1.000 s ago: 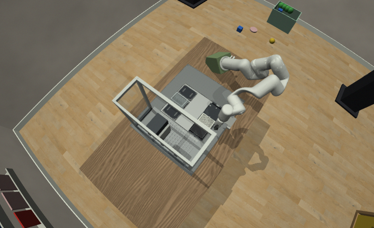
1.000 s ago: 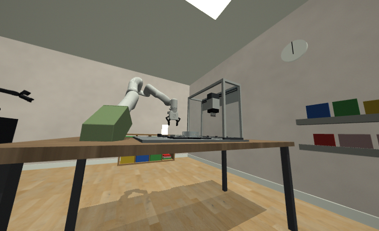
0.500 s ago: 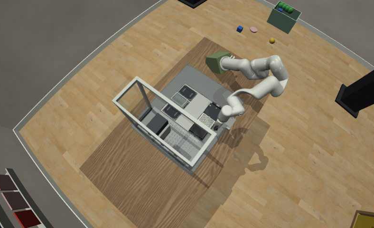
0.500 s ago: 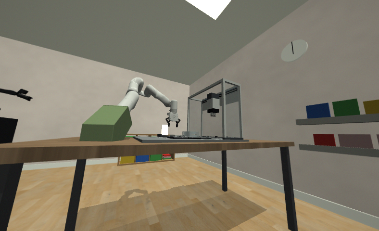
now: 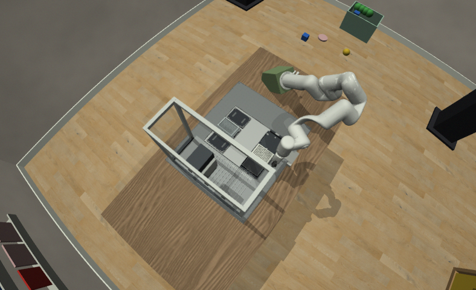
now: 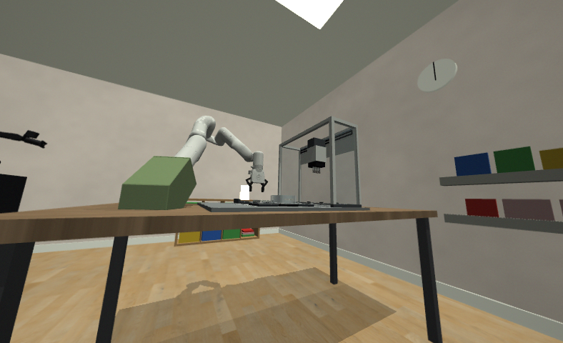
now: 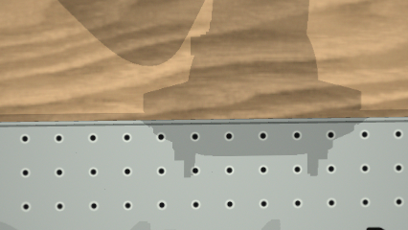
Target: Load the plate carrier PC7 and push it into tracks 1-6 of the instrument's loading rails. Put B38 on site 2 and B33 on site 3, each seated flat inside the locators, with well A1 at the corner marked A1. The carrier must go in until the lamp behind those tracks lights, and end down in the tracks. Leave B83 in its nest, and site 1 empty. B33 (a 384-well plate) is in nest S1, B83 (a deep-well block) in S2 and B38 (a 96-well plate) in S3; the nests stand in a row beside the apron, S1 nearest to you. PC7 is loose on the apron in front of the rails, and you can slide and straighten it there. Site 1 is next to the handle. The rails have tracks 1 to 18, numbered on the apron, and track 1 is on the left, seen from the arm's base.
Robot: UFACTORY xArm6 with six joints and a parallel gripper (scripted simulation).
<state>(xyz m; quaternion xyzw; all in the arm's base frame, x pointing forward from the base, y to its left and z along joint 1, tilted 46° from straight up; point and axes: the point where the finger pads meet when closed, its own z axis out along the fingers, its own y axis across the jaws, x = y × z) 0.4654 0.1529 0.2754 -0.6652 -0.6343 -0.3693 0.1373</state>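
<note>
My gripper [image 5: 274,164] [image 6: 256,189] is open and empty, pointing down above the deck's edge beside the carrier. The carrier PC7 [image 5: 269,140] lies lengthwise toward the loading rails [image 5: 221,179]; its handle end is partly behind the arm. Site 1 shows bare and dark. The pale B38 [image 5: 262,152] is on site 2. The dark B33 [image 5: 252,168] is on site 3, at the rail end, partly under the frame bar. B83 [image 5: 228,126] sits in nest S2. Nests S1 [image 5: 238,116] and S3 [image 5: 217,142] are bare. How far the carrier is in, its tracks and the lamp cannot be told.
The instrument's frame [image 5: 211,126] [image 6: 333,169] stands over the rails, with its head [image 5: 199,157] [image 6: 316,153] at the far-track side. The wrist view shows the perforated deck [image 7: 110,188], its edge, the wooden table [image 7: 43,53] and the arm's shadow.
</note>
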